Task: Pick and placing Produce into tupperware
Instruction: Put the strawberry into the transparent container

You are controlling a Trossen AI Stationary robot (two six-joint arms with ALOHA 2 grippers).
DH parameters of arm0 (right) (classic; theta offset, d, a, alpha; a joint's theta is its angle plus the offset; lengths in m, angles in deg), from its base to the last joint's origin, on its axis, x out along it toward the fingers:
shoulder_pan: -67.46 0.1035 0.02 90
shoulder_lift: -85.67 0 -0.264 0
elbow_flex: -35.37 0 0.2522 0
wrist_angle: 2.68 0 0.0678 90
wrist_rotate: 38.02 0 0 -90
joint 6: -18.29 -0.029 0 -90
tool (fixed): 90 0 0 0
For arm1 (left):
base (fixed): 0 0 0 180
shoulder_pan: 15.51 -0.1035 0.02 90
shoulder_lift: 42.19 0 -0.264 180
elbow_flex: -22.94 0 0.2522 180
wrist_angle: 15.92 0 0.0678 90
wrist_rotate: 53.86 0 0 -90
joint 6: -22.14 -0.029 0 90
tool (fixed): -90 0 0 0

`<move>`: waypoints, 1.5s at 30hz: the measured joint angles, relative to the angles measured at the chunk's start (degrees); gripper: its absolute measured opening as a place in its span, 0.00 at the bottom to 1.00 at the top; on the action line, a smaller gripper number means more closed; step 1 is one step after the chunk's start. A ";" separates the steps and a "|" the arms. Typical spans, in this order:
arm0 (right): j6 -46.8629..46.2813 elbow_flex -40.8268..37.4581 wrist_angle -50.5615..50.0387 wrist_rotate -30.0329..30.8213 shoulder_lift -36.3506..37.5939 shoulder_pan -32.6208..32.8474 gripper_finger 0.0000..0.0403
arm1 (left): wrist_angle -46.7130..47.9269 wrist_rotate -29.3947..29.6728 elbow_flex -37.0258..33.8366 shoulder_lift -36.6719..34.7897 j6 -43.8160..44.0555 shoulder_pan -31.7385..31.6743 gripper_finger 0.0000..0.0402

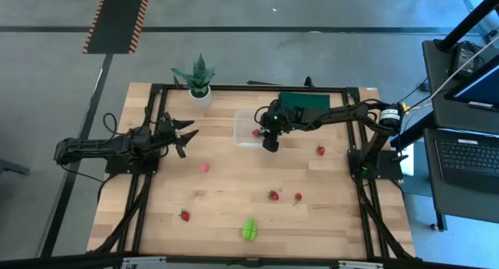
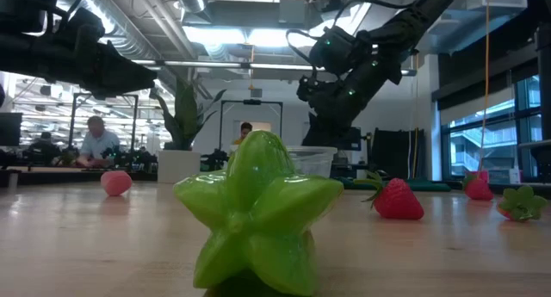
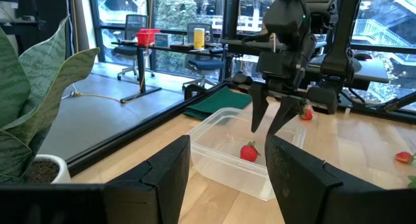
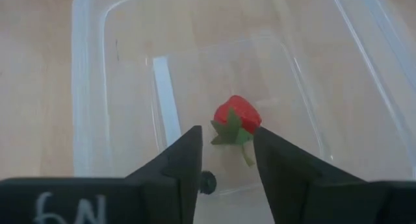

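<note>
Berry drops into the tub!
Right gripper [image 3: 272, 123] hangs over the tupperware [image 1: 248, 129], jaws released — strawberry [image 4: 237, 117] lies inside; left gripper [image 1: 185, 136] waits aside, jaws parted, empty.

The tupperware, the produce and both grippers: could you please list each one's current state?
tupperware: uncovered, holding one strawberry.
right gripper: open, above the tupperware.
left gripper: open, empty, waiting left of it.
green piece: on the table.
pink piece: on the table.
</note>
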State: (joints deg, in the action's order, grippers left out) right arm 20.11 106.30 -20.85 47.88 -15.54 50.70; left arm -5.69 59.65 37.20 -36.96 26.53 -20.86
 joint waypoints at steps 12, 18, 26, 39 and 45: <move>0.82 8.08 -11.37 -0.52 20.28 -0.97 0.36 | 0.00 0.00 0.01 0.01 -0.02 0.01 0.48; -10.50 8.15 -34.24 5.39 29.92 -1.29 0.36 | 0.00 0.00 0.02 0.00 -0.02 0.01 0.48; -23.22 8.11 -59.00 9.59 31.66 0.73 0.36 | 0.00 0.00 0.02 0.00 -0.02 0.01 0.48; -28.91 1.18 -63.77 9.51 32.91 1.16 0.56 | -0.01 0.00 0.01 0.01 -0.03 0.01 0.48; -39.62 -12.12 -61.59 9.40 35.62 0.66 0.80 | -0.01 0.00 0.01 0.02 -0.04 0.01 0.48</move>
State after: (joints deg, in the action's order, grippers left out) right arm -19.51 94.18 -82.44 57.28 20.08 51.37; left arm -5.70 59.65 37.21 -36.94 26.48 -20.85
